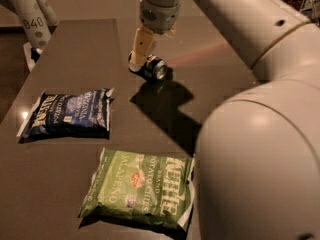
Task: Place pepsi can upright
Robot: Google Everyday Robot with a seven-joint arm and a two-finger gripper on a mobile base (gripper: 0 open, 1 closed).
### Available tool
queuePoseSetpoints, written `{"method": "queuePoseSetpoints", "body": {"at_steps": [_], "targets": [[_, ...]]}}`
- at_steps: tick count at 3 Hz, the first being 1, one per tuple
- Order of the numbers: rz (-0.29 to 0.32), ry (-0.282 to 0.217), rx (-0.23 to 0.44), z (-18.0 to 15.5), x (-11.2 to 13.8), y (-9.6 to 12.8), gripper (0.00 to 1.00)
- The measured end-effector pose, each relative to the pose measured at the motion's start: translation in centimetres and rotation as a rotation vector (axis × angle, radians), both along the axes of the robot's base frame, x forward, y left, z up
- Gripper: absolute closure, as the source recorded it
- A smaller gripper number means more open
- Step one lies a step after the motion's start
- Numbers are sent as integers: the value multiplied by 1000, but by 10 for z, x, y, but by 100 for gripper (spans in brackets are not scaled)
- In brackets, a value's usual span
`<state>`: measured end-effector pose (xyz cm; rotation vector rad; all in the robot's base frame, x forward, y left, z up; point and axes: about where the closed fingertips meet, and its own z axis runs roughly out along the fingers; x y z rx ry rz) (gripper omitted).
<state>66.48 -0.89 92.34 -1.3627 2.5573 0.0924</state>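
The claw point(140, 58) stands at the left end of the pepsi can point(156, 68), on the far part of the worktop point(70, 44), and hides that end. The big white robot arm point(260, 134) is cut off by the right and bottom edges and covers the worktop's right side. At top left, a white post marked "040" point(30, 19) is cut off by the top edge.

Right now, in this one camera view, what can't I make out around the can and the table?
Camera view:
- pepsi can: lies on its side; its left end is hidden by the gripper, which is right over it, so contact is unclear.
- table: right side hidden by the robot arm.
- white post marked 040: cut off by the top edge.
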Motion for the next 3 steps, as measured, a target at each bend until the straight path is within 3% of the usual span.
{"method": "queuePoseSetpoints", "body": {"at_steps": [2,3], "targets": [[-66,9,-9,-24,34,26,0],[-111,-41,16,-37,43,20,0]]}}
